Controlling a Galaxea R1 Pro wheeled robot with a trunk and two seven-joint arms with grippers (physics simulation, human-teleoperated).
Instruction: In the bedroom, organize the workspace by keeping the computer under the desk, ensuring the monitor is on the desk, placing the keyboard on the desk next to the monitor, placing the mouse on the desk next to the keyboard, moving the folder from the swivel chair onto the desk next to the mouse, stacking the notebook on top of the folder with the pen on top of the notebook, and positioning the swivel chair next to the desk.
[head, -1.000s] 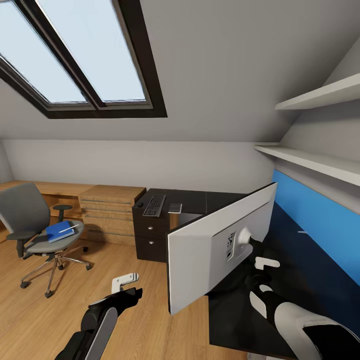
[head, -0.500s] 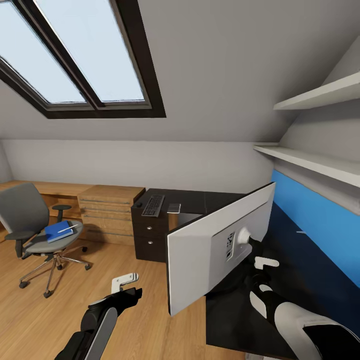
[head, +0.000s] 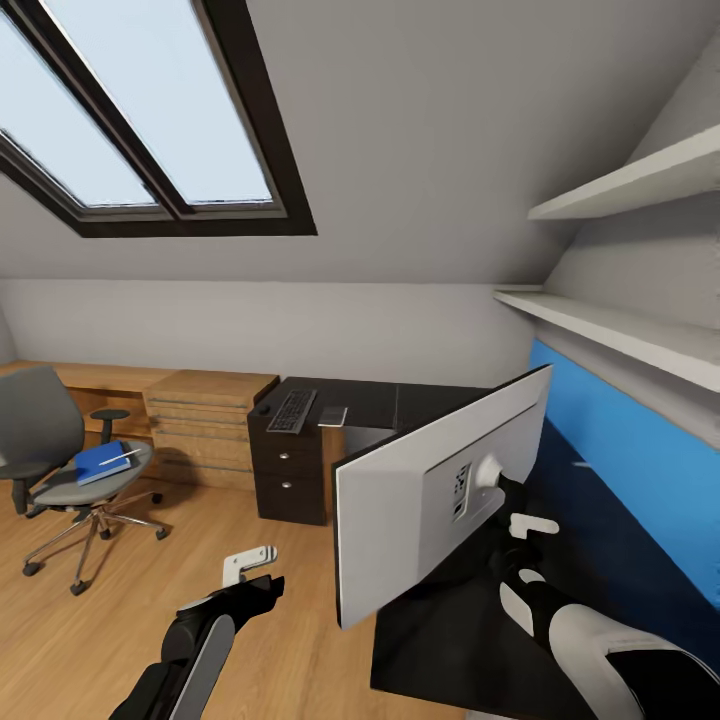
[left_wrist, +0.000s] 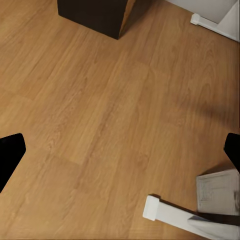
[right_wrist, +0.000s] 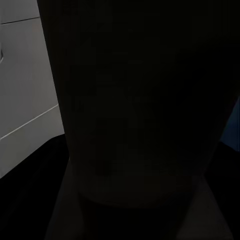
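The step in hand is judged to be the monitor's: the monitor (head: 420, 490) is held above the near end of the desk (head: 440, 620), its pale back turned to the camera and the whole screen tilted, the stem gripped from behind by the right gripper (head: 515, 510). In the right wrist view a dark column, taken to be the stem, is seen close up between the jaws, so the jaws are judged clamped on it. The left gripper (head: 250, 570) is hung low over the wooden floor (left_wrist: 100, 115), empty; whether its jaws are apart or together cannot be told for sure, though the two dark tips in its wrist view are seen wide apart.

The next move is judged to call for the monitor to be lowered upright onto the black top, base flat, well in from the edge.

The keyboard (head: 292, 410) is already laid on the far arm of the desk, above the drawer unit (head: 288, 470). A small grey slab, perhaps the notebook (head: 332, 415), is set just beside it, and a small dark lump, possibly the mouse (head: 263, 409), at its other side. The folder (head: 100, 462) is left on the chair (head: 60, 470), with the pen (head: 120, 457) lying on it. The chair is stood well apart from the desk, before a wooden dresser (head: 205, 425).

The held screen blocks much of the desk top from view, so the landing spot is partly hidden.
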